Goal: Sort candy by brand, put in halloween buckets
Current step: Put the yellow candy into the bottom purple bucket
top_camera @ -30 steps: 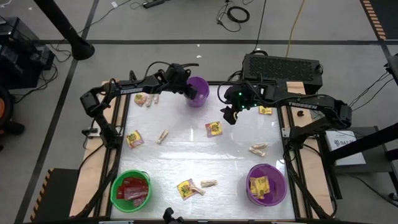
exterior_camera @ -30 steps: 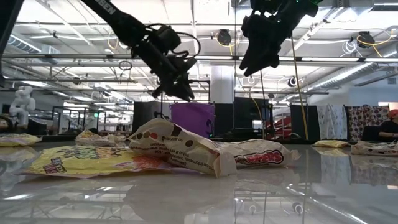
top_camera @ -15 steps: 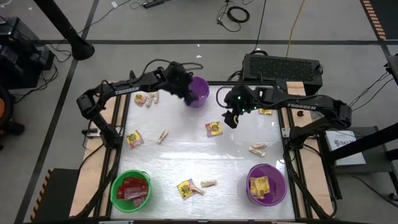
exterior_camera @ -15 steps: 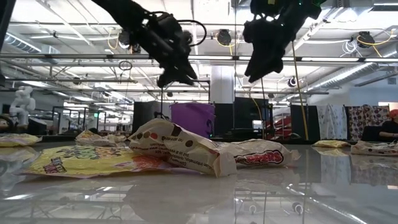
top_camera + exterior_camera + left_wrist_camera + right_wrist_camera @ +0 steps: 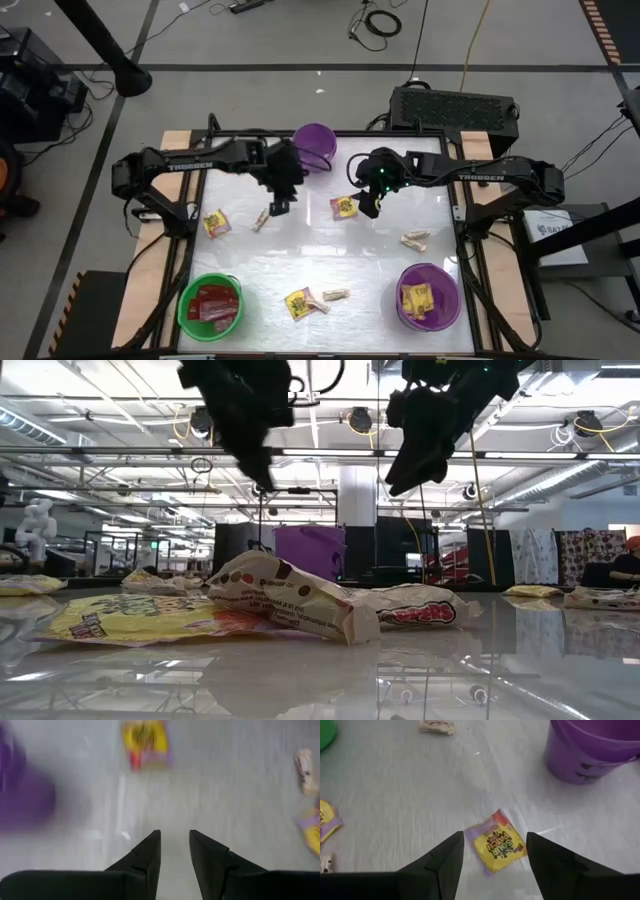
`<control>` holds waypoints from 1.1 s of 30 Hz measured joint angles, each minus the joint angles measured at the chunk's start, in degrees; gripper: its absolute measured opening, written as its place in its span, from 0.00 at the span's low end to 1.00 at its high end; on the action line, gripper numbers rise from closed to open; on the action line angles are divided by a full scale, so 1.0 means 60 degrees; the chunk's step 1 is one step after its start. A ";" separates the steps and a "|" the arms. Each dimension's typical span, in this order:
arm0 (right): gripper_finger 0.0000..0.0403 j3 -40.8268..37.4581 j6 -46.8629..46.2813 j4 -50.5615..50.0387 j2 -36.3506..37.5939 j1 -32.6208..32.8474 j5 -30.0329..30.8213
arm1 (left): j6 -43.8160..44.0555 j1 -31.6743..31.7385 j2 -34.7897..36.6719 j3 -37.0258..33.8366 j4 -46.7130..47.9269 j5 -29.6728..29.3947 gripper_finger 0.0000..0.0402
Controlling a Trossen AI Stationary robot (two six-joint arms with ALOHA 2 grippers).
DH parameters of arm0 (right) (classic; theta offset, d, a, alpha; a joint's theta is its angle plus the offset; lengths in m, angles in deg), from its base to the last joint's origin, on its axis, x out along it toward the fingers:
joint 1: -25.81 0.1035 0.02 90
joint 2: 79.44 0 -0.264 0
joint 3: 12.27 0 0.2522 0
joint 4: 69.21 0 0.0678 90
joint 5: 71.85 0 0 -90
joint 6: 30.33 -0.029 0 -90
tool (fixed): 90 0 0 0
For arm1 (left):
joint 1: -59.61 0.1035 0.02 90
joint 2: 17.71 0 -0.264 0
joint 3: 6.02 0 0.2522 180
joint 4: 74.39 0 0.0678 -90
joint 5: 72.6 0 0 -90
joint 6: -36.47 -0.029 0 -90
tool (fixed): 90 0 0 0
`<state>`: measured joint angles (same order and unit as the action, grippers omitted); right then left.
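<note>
Worktop (image 5: pixel 330 255) white, framed; landmark is the far purple bucket (image 5: pixel 316 146) at the back edge. Nearest the camera side, well apart from it: green bucket (image 5: pixel 211 303) with red packets inside, second purple bucket (image 5: pixel 429 295) with yellow packets inside, and between those two a yellow packet touching a tan twisted piece (image 5: pixel 335 295). Midway back toward the far bucket: yellow packet (image 5: pixel 215 223) off to its left, tan piece (image 5: pixel 261 219) nearer, two tan pieces (image 5: pixel 414 240) off to its right. Right gripper (image 5: pixel 367 207) hovers just right of the far bucket, over a yellow Sour Patch packet (image 5: pixel 498 846); jaws wide apart, packet lying flat between them, not touched. Left gripper (image 5: pixel 279 204) hangs in front of the far bucket near the tan piece; jaws slightly apart, empty, above bare worktop. More sweets (image 5: pixel 236 161) lie left of the far bucket under the left arm, one yellow packet (image 5: pixel 428 178) to its right
</note>
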<state>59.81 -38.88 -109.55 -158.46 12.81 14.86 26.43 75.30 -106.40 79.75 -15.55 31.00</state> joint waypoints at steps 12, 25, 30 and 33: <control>0.52 0.0000 -0.1160 -0.1545 0.0000 0.0271 0.0000 | -0.0915 -0.0443 -0.2568 -0.0946 -0.6748 -0.0916 0.27; 0.52 0.0000 -0.1319 -0.1997 0.0000 0.0874 0.0016 | -0.0897 -0.0449 -0.4699 -0.0909 -0.8000 -0.1205 0.27; 0.52 0.0000 -0.1208 -0.1986 0.0004 0.0875 0.0062 | -0.0894 -0.0480 -0.4767 -0.0902 -0.7973 -0.1207 0.26; 0.52 0.0000 -0.1181 -0.1966 0.0004 0.0875 0.0063 | -0.0885 -0.0497 -0.4772 -0.0902 -0.7863 -0.1205 0.19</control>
<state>59.81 -45.97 -121.34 -158.44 18.07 15.23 21.12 72.32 -135.03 74.33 -62.73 23.77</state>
